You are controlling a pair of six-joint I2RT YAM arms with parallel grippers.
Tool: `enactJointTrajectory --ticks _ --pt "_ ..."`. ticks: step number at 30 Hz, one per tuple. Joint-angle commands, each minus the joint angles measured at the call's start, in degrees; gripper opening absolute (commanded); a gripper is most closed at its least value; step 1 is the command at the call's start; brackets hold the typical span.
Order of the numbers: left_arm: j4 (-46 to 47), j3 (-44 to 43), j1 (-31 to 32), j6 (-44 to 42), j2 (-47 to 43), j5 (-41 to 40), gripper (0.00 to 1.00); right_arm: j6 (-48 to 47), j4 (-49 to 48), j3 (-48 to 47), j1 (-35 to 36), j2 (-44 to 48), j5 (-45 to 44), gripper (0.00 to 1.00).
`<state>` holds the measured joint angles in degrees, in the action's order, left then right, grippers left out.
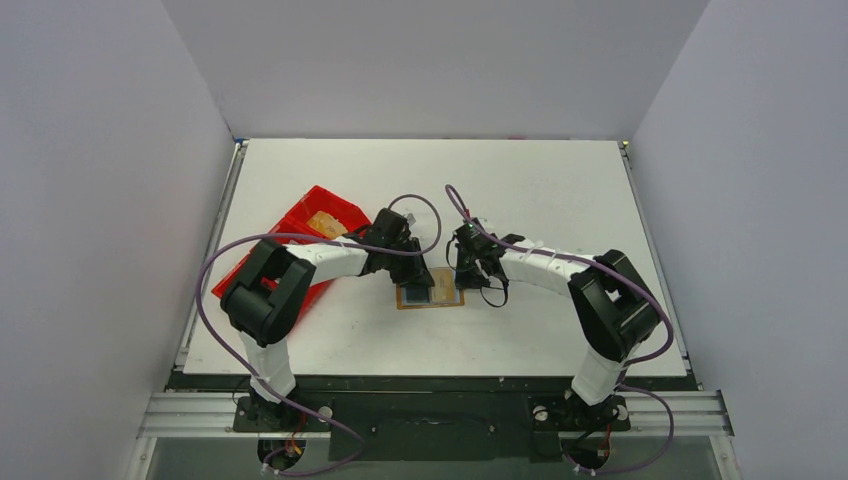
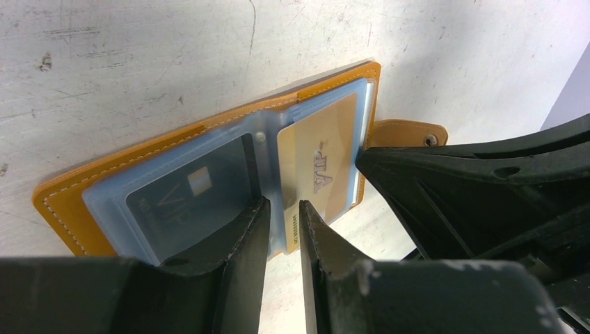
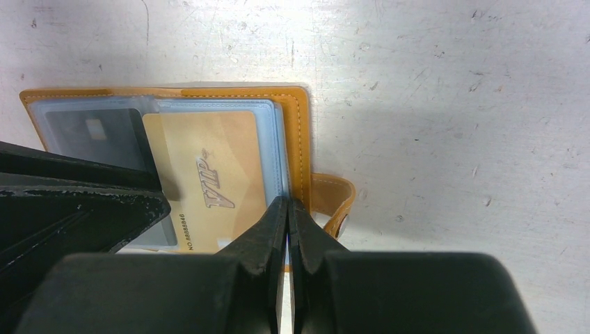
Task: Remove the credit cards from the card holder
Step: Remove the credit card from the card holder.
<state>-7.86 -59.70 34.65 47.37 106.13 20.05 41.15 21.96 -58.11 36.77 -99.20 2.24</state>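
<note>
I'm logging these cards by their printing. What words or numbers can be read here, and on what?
"VIP": on the gold card in the card holder.
"NO.88848": along that card's edge; the last digits are uncertain.
"VIP": faint, on the dark card beside it; its number is too blurred to read.

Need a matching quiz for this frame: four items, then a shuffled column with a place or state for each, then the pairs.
1. gold plastic card lettered VIP
2. dark card
3. long red plastic tray
4. right fingers

a. in the half of the open tan leather card holder nearer its snap tab
b. closed together
c. behind a bluish clear sleeve
d. on the white table, apart from the holder

Pairs: 1-a, 2-c, 3-d, 4-b
</note>
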Motion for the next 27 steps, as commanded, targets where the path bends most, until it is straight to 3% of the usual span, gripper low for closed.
enactJointTrajectory --ticks 1,19,27 --pt "2.4 -0.4 -0.5 -0.4 0.6 1.1 0.2 0.2 -0.2 0.6 -0.2 0.0 -1.7 0.0" --pt "5.2 0.2 -0.2 1.7 0.8 3.3 0.2 0.3 -0.3 -1.0 2.8 -2.6 -0.8 0.0" --pt "5.4 1.3 -0.7 1.8 -0.8 3.3 0.08 0.2 -0.3 -0.2 1.5 -2.9 -1.3 0.0"
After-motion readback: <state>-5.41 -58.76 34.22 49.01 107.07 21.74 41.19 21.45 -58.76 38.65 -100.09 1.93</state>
